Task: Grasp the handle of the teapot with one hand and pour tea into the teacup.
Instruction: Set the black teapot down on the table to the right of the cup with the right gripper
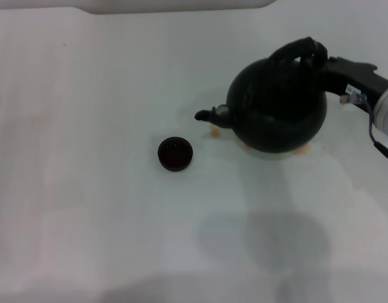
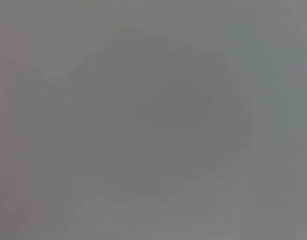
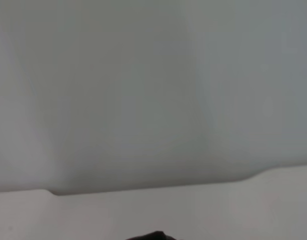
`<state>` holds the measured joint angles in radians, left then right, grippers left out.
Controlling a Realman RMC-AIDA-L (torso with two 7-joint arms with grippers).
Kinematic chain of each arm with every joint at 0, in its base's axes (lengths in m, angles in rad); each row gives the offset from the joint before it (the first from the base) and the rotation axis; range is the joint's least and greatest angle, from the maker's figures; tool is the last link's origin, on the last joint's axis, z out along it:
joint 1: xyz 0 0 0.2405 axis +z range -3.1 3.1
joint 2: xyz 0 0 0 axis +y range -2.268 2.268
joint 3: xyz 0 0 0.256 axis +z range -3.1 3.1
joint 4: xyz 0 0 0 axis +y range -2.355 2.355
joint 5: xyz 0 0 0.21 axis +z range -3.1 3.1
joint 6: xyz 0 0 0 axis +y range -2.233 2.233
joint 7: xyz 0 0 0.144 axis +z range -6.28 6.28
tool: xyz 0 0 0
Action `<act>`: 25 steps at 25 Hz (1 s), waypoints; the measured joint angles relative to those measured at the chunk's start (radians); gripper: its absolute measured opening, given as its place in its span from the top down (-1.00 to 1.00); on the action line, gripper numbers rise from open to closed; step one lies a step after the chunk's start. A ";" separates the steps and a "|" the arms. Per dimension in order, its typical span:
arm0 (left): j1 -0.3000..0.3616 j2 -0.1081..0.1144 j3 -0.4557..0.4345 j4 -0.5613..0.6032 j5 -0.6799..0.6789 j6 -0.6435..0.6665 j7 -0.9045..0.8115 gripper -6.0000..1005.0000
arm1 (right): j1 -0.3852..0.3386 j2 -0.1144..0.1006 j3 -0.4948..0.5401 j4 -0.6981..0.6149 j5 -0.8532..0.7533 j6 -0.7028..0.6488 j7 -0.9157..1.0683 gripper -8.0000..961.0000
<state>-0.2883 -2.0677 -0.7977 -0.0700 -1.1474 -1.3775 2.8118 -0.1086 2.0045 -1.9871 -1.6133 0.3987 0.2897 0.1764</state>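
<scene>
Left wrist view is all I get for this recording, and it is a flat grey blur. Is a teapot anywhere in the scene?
Observer: Yes. The head view shows a large round matte black teapot held just above the white table, on the robot's right side.
Operator: Is an arm near it?
Observer: The right gripper is at the thick black arched handle; its fingers are closed on it.
Operator: Where is the cup?
Observer: A tiny round dark teacup stands apart from the pot, beyond the black-tipped spout, toward the robot's left and nearer the robot.
Operator: Any spills?
Observer: Orange-tan stains lie beside the pot's base.
</scene>
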 joint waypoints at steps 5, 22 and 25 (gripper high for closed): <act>0.000 0.001 0.000 0.000 0.000 0.000 0.000 -0.77 | -0.008 -0.003 -0.002 0.046 0.052 -0.041 0.000 0.57; 0.000 0.002 0.000 -0.001 0.000 -0.001 0.000 -0.77 | -0.022 -0.006 0.011 0.121 0.153 -0.095 -0.052 0.55; 0.000 0.002 0.000 -0.001 0.000 -0.001 0.000 -0.77 | -0.023 -0.006 0.011 0.127 0.153 -0.101 -0.053 0.55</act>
<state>-0.2884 -2.0662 -0.7977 -0.0705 -1.1474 -1.3788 2.8118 -0.1317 1.9988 -1.9757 -1.4867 0.5518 0.1882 0.1234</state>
